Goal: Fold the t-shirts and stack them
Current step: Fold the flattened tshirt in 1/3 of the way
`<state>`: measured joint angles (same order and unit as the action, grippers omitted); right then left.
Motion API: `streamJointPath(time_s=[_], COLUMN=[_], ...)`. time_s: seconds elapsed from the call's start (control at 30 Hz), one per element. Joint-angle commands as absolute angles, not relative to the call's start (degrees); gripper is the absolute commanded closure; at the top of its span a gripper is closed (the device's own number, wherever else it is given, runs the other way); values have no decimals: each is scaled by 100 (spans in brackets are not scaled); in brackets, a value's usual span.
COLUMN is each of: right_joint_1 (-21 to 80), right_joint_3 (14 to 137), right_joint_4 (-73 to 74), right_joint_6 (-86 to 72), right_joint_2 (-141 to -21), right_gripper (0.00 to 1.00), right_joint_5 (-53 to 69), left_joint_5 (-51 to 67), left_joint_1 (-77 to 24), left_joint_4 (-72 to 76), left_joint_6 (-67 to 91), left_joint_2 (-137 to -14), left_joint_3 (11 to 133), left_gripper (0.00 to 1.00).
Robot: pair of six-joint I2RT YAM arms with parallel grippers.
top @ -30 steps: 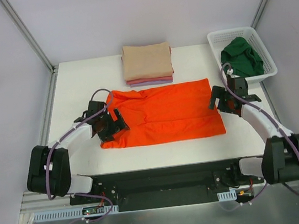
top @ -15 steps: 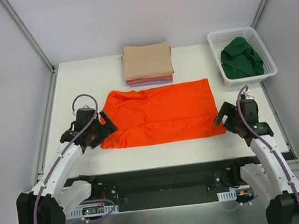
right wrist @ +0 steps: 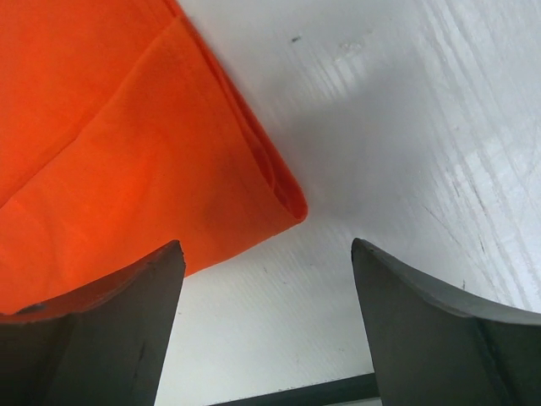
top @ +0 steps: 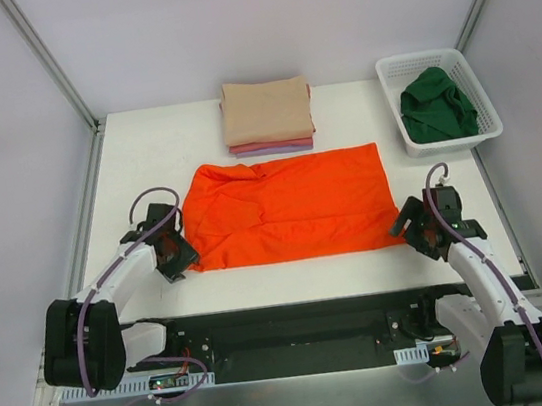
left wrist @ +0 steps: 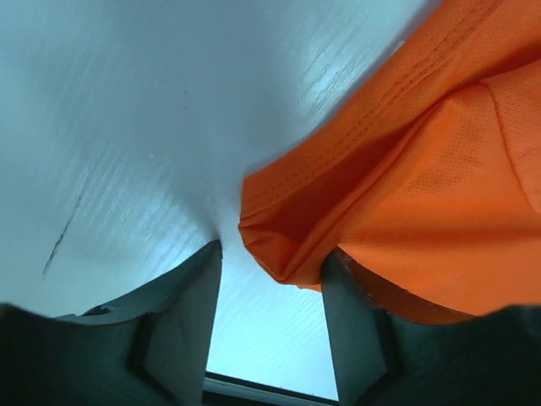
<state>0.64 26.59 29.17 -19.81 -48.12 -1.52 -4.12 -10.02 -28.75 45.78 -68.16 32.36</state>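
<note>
A bright orange t-shirt (top: 292, 205) lies spread flat in the middle of the white table. My left gripper (top: 182, 259) sits low at its near-left corner. In the left wrist view that corner (left wrist: 279, 254) pokes in between the fingertips of the left gripper (left wrist: 275, 254); the cloth drapes over the right finger, the left finger stands apart from it, and a gap remains. My right gripper (top: 404, 228) is at the near-right corner. In the right wrist view the right gripper (right wrist: 266, 245) stands wide open, with the corner (right wrist: 283, 199) just ahead of its jaws.
A stack of folded t-shirts (top: 266, 113), beige on top with pink and lavender edges below, sits at the back centre. A white mesh basket (top: 417, 59) at the back right holds a crumpled dark green t-shirt (top: 437, 104). The table's near edge (top: 305, 304) lies just behind both grippers.
Both arms have drawn back from the shirt's side edges to its two near corners. The left jaws have narrowed round the near-left corner; the right jaws have narrowed slightly.
</note>
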Motion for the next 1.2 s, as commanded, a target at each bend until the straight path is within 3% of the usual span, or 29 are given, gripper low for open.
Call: streamJointPath(time_s=[0.0, 0.13, 0.23, 0.3, 0.33, 0.4, 0.5, 0.6, 0.93, 1.17], right_joint_1=[18, 18, 26, 18, 18, 18, 26, 18, 18, 26], right_joint_3=[2514, 2417, 2347, 2303, 2285, 2224, 2197, 2442, 3857, 5894], right_joint_4=[2699, 2461, 2365, 2320, 2268, 2180, 2048, 2196, 3005, 3884], right_joint_6=[-2250, -2347, -2364, -2408, -2426, -2469, -2435, -2294, -1749, -1415], right_joint_2=[-4957, -5237, -5431, -5528, -5581, -5660, -5695, -5555, -4097, -3806], right_gripper=[24, 38, 40, 43, 46, 56, 83, 99, 100, 100], right_joint_5=[-185, -62, 246, 281, 325, 404, 369, 369, 264, 35], left_joint_5=[-475, -378, -352, -378, -387, -387, -352, -194, -193, -290], left_joint_1=[-967, -967, -967, -967, -958, -958, -958, -958, -958, -958], left_joint_4=[-2751, -2655, -2619, -2619, -2628, -2628, -2628, -2637, -2838, -3067], left_joint_6=[4623, 4606, 4544, 4553, 4535, 4526, 4500, 4369, 4175, 3868], left_joint_2=[-7276, -7470, -7532, -7541, -7524, -7471, -7269, -6831, -4344, -3999], left_joint_3=[3164, 3199, 3199, 3199, 3199, 3191, 3138, 3190, 4226, 6115], left_gripper=[58, 73, 84, 99, 100, 100, 100, 100, 100, 100])
